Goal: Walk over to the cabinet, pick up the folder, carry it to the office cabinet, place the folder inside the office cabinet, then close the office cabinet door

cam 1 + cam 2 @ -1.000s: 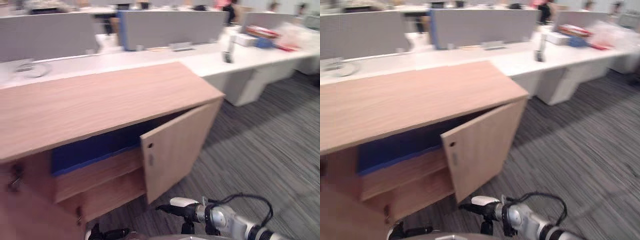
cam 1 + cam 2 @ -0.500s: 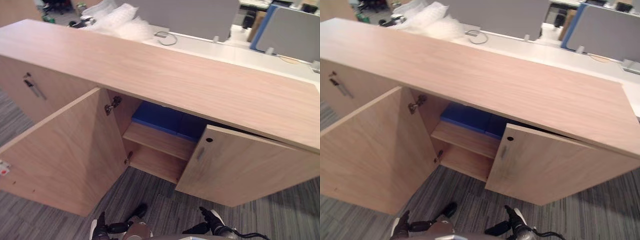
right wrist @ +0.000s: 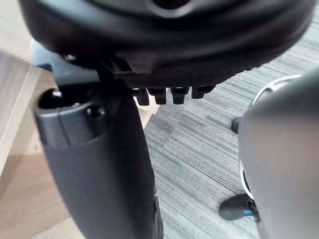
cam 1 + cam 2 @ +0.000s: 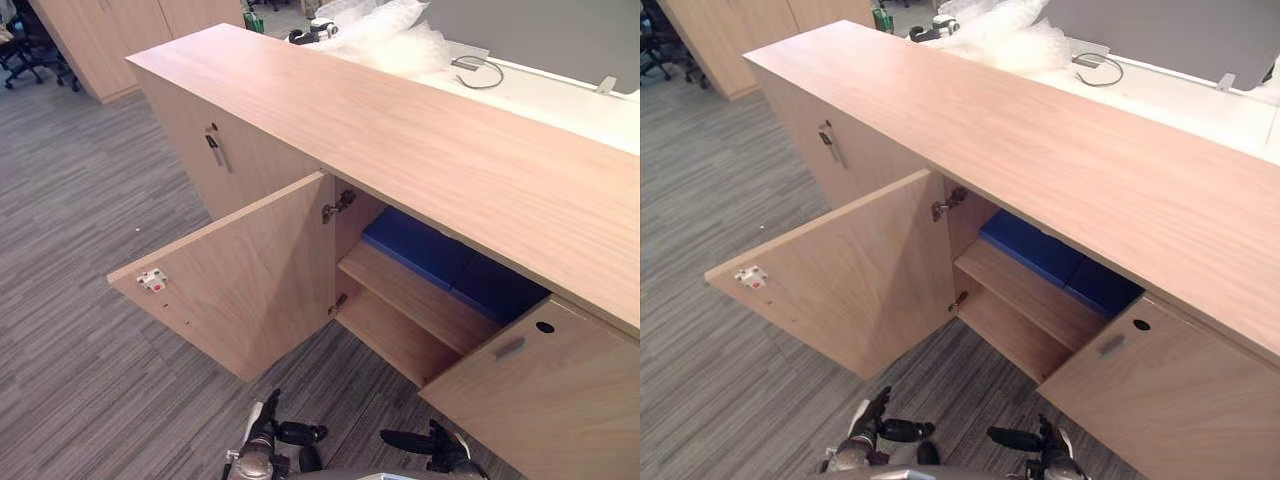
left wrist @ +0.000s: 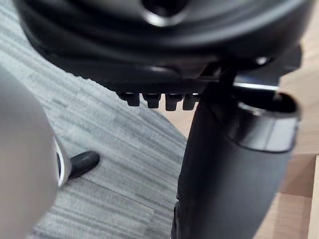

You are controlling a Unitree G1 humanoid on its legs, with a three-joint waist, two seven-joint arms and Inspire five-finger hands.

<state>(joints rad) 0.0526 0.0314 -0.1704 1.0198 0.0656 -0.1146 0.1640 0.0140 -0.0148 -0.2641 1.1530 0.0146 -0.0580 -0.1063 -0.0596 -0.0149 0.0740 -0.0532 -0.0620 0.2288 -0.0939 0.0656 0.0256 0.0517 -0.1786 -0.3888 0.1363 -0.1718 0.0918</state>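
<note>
A long, low wooden cabinet [image 4: 400, 130] stands in front of me. Its left door [image 4: 240, 290] is swung wide open and its right door [image 4: 550, 400] is shut. A blue folder [image 4: 440, 262] lies flat on the upper shelf inside, its right part hidden behind the right door. My left hand [image 4: 268, 440] and right hand [image 4: 440, 455] hang low at the near edge, well below the shelf. Both are empty with relaxed fingers. The wrist views show each thumb [image 5: 234, 164] [image 3: 99, 164] over carpet and nothing held.
A key [image 4: 214, 150] hangs in the shut door further left. Bubble wrap [image 4: 385, 35] and a coiled cable [image 4: 478, 72] lie on the white desk behind the cabinet. Tall wooden cupboards [image 4: 110, 35] stand at the far left. Grey carpet [image 4: 80, 250] spreads out to the left.
The whole picture has swung leftward along the cabinet, so the camera moved. The right door, ajar before, is now shut. The left door, the folder and both low, empty hands stand as before.
</note>
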